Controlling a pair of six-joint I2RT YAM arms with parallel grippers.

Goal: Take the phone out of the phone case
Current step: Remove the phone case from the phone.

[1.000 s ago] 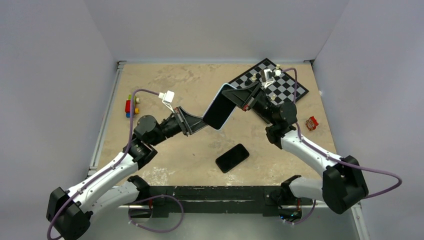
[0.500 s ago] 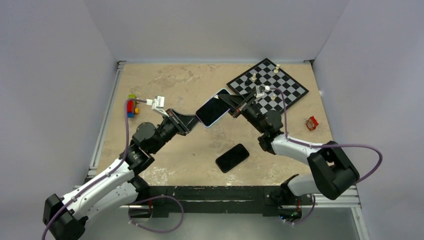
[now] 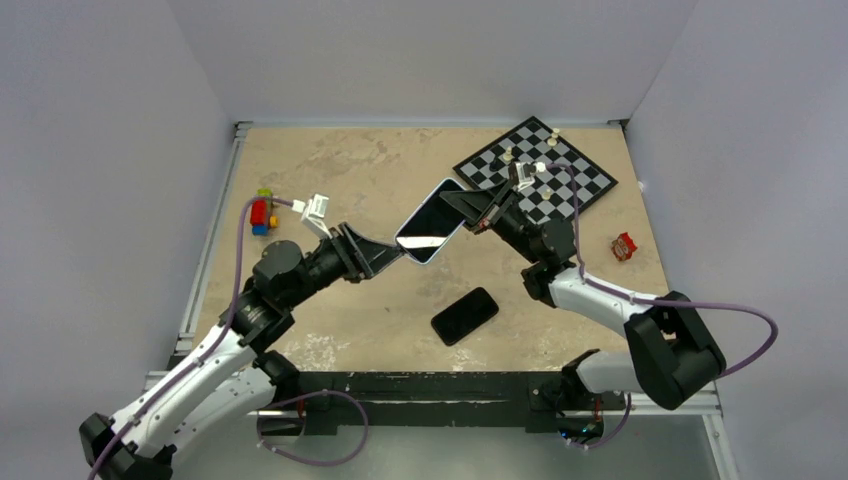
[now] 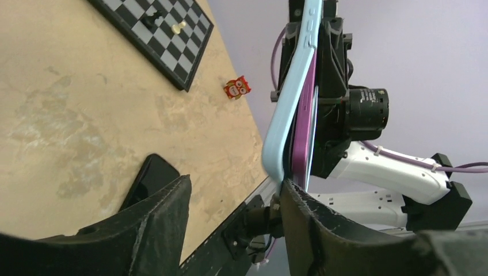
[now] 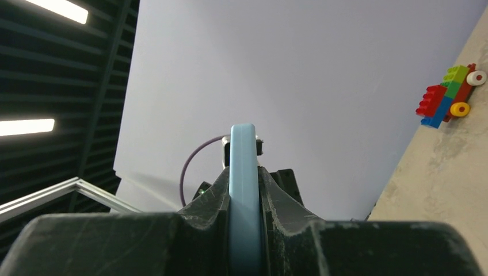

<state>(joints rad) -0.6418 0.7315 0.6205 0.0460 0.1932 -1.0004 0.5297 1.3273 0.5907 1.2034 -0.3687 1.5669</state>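
Observation:
The phone (image 3: 428, 232) sits screen-up in a light blue phone case (image 4: 286, 115), held tilted in the air over the table's middle. A purple phone edge (image 4: 303, 121) shows inside the case's rim. My right gripper (image 3: 476, 212) is shut on the case's far end, and both fingers press the blue case (image 5: 243, 155) edge-on. My left gripper (image 3: 393, 254) stands open at the case's near corner. In the left wrist view its right finger (image 4: 311, 218) touches that corner and its left finger (image 4: 155, 213) is well clear.
A black phone (image 3: 465, 315) lies flat on the table below the held one. A chessboard (image 3: 540, 170) with a few pieces is at the back right. A small red toy (image 3: 623, 246) sits to the right, and a toy of coloured bricks (image 3: 263, 212) to the left.
My left gripper was shut on the case's near end and has opened. My right gripper has shifted a little lower, and the cased phone is still tilted.

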